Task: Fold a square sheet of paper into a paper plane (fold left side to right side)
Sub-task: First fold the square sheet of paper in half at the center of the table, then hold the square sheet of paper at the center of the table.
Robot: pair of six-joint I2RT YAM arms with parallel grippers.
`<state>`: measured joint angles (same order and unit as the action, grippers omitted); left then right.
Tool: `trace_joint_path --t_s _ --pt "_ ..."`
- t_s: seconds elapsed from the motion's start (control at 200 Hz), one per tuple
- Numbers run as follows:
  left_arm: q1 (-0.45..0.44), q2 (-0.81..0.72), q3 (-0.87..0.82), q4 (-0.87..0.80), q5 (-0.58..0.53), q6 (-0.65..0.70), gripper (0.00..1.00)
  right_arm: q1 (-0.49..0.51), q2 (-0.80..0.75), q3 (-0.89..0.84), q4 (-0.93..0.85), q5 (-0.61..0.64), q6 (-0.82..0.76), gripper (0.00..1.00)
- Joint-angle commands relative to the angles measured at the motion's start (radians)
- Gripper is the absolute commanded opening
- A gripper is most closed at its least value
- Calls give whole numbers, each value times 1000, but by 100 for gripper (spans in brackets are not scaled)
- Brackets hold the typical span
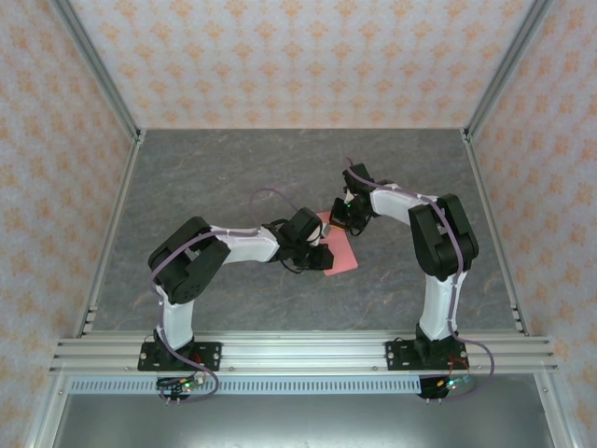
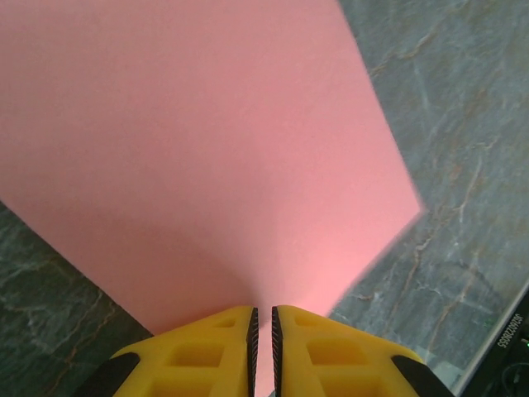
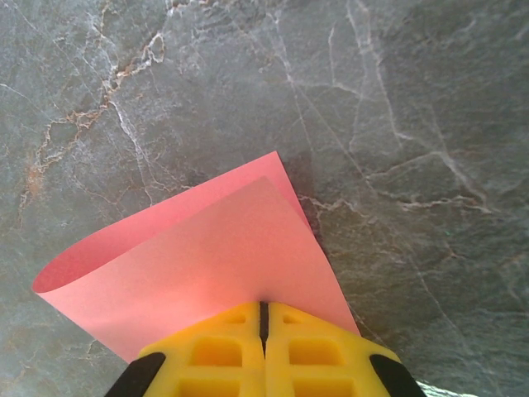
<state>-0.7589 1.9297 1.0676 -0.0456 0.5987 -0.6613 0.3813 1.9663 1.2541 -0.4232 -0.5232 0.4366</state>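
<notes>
The square sheet of paper [image 1: 343, 256] is salmon pink and lies at the table's middle, partly curled over on itself. In the right wrist view its upper layer [image 3: 207, 256] arches over the lower one, with an open loop at the left. My left gripper [image 1: 320, 254] is at the sheet's near-left side. Its yellow jaws [image 2: 264, 318] are slightly open over the paper [image 2: 207, 149], and pink shows in the thin slit between them. My right gripper [image 1: 343, 219] is at the far-right side, and its shut jaws [image 3: 264, 306] are on top of the upper layer.
The grey marbled tabletop [image 1: 233, 177] lies bare all round the sheet. Aluminium rails [image 1: 298, 350] run along the near edge and up both sides. Patterned walls [image 1: 298, 56] close in the back and the sides.
</notes>
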Motion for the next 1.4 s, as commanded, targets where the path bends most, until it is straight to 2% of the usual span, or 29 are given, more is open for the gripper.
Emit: trace_joint_path --t_s 0.0,0.165,0.626,0.916,1.006,1.156,1.251,1.396 --pt "0 25 32 -53 19 4 16 1 17 -35 -91 95 5 6" --pt "-3 36 -1 -50 42 -24 16 0 17 -32 -96 98 4 6" --pt "-96 -14 -152 -17 26 -53 16 -1 22 -33 -97 103 4 6" --pt "-100 -134 -184 9 42 -60 16 0 9 -48 -90 106 11 6" --pt "-79 -200 -181 1 39 -63 16 -4 -16 -68 -76 109 23 6" --pt "12 -254 -161 -12 59 -66 16 -11 -57 -92 -44 93 36 6" --pt "51 -217 -99 -21 65 -52 16 -11 -78 -99 1 44 44 6" --pt "59 -118 20 -14 70 -34 16 -9 -95 -93 9 22 49 6"
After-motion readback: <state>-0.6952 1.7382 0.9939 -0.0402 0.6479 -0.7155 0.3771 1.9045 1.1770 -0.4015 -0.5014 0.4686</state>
